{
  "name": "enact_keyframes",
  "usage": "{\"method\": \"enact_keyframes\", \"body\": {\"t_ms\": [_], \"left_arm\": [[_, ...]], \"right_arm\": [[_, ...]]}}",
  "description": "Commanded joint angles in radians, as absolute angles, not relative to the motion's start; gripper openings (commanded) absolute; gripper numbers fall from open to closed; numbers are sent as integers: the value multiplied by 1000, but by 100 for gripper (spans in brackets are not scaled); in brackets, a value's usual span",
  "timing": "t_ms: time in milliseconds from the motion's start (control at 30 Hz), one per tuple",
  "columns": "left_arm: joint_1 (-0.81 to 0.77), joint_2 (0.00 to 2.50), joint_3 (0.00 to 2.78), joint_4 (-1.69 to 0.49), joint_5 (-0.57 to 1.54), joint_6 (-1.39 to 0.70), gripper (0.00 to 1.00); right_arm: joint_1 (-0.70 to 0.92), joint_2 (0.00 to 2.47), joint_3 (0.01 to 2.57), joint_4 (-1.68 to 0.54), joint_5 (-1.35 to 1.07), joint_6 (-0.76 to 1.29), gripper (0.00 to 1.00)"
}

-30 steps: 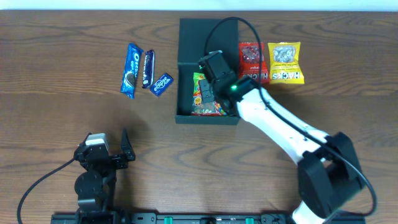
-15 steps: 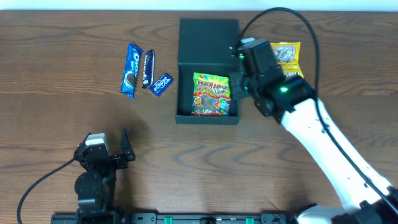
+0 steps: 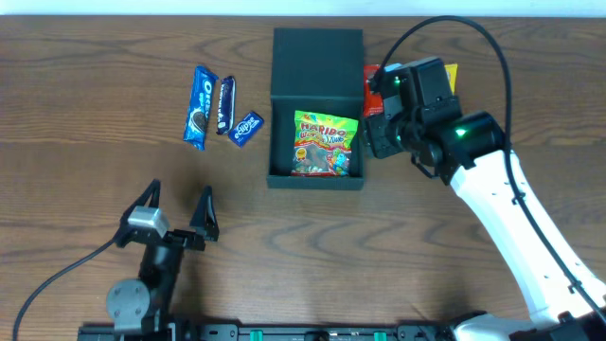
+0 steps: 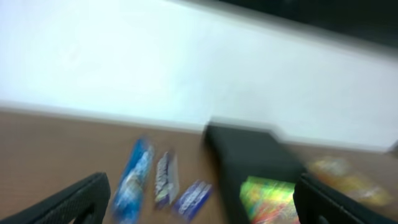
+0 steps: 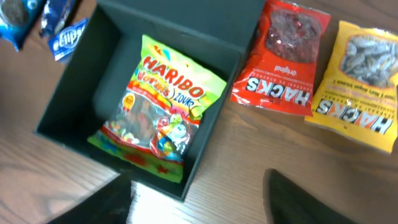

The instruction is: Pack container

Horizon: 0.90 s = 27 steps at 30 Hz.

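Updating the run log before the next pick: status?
Left gripper open, empty. Right gripper open, empty, hovering right of container. Container lid open, Haribo bag inside. Nothing blocking the opening.

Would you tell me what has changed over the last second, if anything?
The right gripper left the Haribo bag in the container and withdrew rightward over the red Hacks packet, jaws open. The left gripper tilted up. Container and Oreo packet stayed.

A robot lab bench. A bare white wall [image 4: 124, 68] rises behind the wooden desk [image 3: 76, 114]; a black rail [image 3: 284, 332] edges its front.
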State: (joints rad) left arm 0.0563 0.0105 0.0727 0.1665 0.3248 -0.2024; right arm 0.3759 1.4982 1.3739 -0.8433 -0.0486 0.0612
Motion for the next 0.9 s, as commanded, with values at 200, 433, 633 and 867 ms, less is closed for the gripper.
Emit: {"method": "enact_keyframes", "body": {"t_ms": [200,433,633,867], "left_arm": [[58,162,178,232,392,-294,95],[58,562,387,228,392,-191,95],[58,949,662,134,389,-89,95],[58,1380,1048,-99,286,-25,95]], "right_arm": [[339,1491,1387,-770,-80,43,99],[339,1491,1387,-690,-79,43,99],[339,1491,1387,-640,-70,43,99],[339,1491,1387,-543,14,43,99]]}}
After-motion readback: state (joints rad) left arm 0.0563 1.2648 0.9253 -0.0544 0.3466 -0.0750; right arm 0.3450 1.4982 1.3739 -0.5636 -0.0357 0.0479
